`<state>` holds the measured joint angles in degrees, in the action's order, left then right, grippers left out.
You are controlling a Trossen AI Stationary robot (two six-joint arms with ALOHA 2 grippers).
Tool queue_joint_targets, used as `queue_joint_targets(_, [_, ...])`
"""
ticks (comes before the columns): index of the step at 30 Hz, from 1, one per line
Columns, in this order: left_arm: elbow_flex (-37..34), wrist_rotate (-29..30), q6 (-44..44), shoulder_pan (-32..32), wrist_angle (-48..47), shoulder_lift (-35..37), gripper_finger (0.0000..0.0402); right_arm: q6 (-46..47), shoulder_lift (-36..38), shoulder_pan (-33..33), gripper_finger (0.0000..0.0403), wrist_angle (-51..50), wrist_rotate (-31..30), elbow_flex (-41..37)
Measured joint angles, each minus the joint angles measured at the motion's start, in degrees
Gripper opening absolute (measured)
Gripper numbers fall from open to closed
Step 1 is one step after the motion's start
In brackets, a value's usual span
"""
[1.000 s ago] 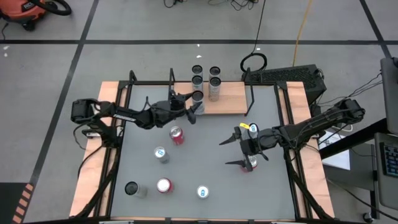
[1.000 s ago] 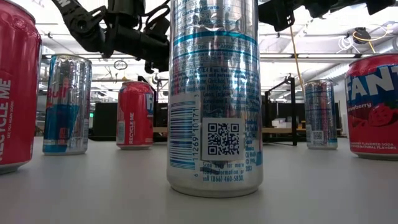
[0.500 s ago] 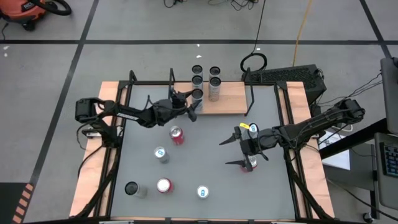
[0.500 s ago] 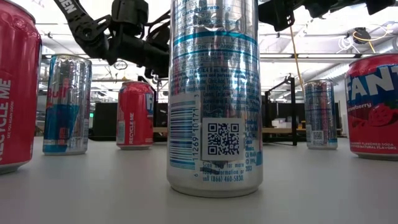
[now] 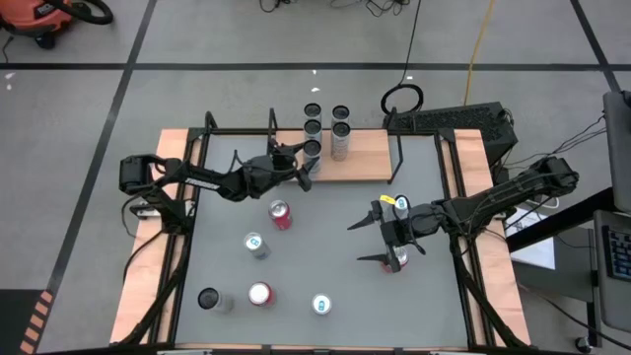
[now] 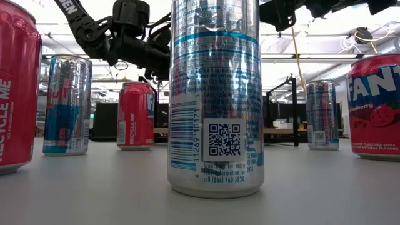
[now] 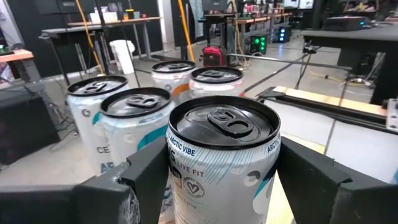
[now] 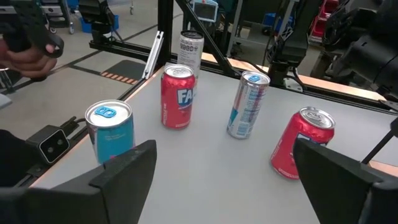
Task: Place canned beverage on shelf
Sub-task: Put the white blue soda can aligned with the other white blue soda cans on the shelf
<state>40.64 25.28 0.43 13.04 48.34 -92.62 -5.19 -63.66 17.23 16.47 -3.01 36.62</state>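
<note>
The shelf (image 5: 367,156), a light-wood board with black rod frames, lies at the table's far edge. Several cans stand on it in two rows (image 5: 340,129). At the near end of the left row a black-topped canned beverage (image 5: 313,149) stands upright, and my left gripper (image 5: 309,161) is shut on it. Whether its base rests on the board is hidden. In the left wrist view the can (image 7: 221,124) fills the space between the two fingers. My right gripper (image 5: 364,242) hangs open over the table's right part, beside a red can (image 5: 397,259). My left gripper pinches the can's side wall (image 7: 177,171), a little below the top rim, between its two fingers (image 7: 146,183). The fingers lie level and come from the table's left. The can stays upright, close beside the other cans on the shelf.
Loose cans stand on the grey tabletop: a red one (image 5: 280,212), a silver-blue one (image 5: 255,244), a dark-topped one (image 5: 209,298), a red one (image 5: 259,293) and a blue one (image 5: 320,305). The shelf's right half is bare wood. A person's hand (image 8: 28,53) shows beyond the table.
</note>
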Motion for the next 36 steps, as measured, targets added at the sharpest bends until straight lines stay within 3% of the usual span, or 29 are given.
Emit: queue_joint_targets(36, [0.1,0.6,1.4,1.2,5.2,-4.2,0.0257,-1.5,0.0,0.0,0.0341,4.8,0.0,0.0])
